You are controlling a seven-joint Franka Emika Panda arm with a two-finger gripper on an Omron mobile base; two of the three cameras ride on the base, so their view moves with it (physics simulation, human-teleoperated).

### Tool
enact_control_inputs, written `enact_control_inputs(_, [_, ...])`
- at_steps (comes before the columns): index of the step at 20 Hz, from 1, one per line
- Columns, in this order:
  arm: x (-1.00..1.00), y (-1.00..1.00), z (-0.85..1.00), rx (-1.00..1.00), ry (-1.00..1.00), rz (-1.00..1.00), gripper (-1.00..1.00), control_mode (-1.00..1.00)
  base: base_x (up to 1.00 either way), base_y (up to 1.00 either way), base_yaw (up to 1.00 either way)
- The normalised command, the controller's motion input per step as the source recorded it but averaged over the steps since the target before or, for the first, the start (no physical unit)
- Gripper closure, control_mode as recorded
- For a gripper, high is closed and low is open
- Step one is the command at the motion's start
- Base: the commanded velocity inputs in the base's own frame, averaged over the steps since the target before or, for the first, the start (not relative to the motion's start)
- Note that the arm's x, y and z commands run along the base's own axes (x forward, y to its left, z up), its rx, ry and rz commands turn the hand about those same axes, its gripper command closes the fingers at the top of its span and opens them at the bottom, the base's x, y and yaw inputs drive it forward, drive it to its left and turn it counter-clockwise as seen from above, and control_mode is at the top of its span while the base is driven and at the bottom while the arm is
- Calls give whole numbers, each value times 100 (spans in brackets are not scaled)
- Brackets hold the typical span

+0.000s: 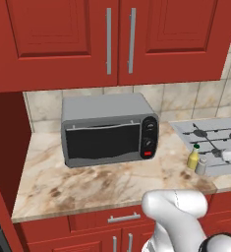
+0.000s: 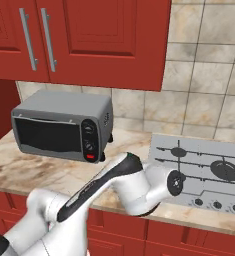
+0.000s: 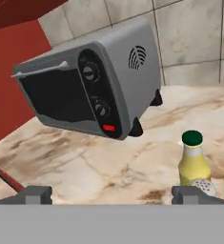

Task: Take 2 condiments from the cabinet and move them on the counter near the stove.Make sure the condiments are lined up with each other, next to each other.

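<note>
Yellow bottle (image 1: 193, 158): upright on the counter (image 1: 102, 184), long axis vertical, dark green cap pointing straight up; just off the front left corner of the stove (image 1: 213, 140); in the hand view (image 3: 194, 164) low on the right, label side not readable.
Shaker (image 1: 201, 166): upright too, rounded silvery top up, shorter than the bottle; just beside it on the right and a little nearer the counter's front edge (touching or a hair apart, cannot tell); in the hand view (image 3: 202, 186) just the dotted top peeking above the right fingertip.
Pair: side by side, lined up along the stove's left edge, both on the marbled stone rather than on the cooktop.
Gripper (image 3: 114, 195): spread wide, holding nothing; grey fingertips (image 3: 35, 194) far apart at the bottom of the hand view, the right one just in front of the shaker.
Arm (image 2: 114, 185): bent low over the counter's front edge, covering the bottle and shaker in the right base view.
Toaster oven (image 1: 109, 130): grey, on the counter to the left of the stove, well apart from the two condiments, door closed.
Cabinet (image 1: 119, 39): red wall unit above, both doors closed, silver bar handles vertical.
Stove in right base view (image 2: 204, 172): knobs in a row along the front.
</note>
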Motion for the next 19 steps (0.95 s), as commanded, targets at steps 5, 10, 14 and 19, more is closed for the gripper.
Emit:
enact_control_inputs(5, [-6,28,77,-19,46,-10,-100,-100,0,0,0])
enact_control_inputs(10, [-12,36,36,-25,33,-2,-100,-100,0,0,0])
enact_control_inputs(14, [-12,44,3,-19,0,0,-100,-100,0,0,0])
enact_control_inputs(19, [-15,53,0,-11,-13,0,-100,-100,0,0,0])
